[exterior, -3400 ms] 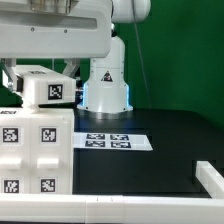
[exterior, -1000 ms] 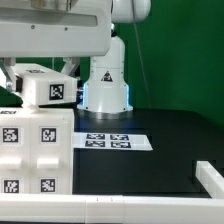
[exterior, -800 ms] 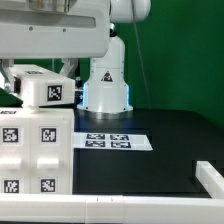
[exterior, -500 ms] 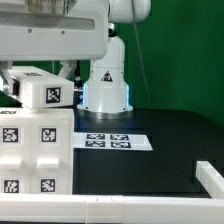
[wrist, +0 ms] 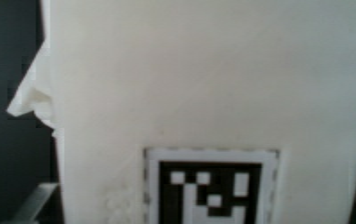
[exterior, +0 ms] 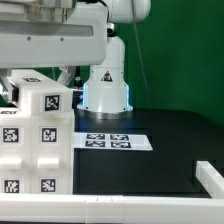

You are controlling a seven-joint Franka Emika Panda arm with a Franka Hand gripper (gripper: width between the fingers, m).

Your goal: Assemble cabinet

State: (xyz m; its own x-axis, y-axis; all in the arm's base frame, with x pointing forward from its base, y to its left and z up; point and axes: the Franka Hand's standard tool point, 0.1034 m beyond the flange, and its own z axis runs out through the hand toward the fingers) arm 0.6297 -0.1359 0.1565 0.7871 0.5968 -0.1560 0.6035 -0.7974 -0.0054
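Two white cabinet pieces fill the exterior view's left side. Lowest and nearest the camera sits the cabinet body [exterior: 35, 150], a blocky white box resting on the black table [exterior: 150, 150], its front face carrying rows of square black-and-white marker tags. Just above it, a smaller tagged panel [exterior: 40, 98] is tilted, one tag facing the camera, its lower edge close to or touching the top of the body; which of the two I cannot tell. A broad white slab [exterior: 55, 45], the gripper's own hand, spans the upper left, and the exterior view shows its fingers below, spread around the smaller tagged panel. The wrist view is almost wholly filled by a white plastic surface [wrist: 210, 90] with one marker tag [wrist: 207, 185] on it, with a bit of a finger showing at each lower corner, so the fingers are seen apart there too. Moving rightward in the exterior view, the robot base [exterior: 107, 85] stands upright at the back, glowing pale blue near its foot, before a green backdrop [exterior: 180, 50]. Before the base the marker board [exterior: 113, 141] lies flat on the table. Far right, a white corner piece [exterior: 210, 180] sits at the table's edge.
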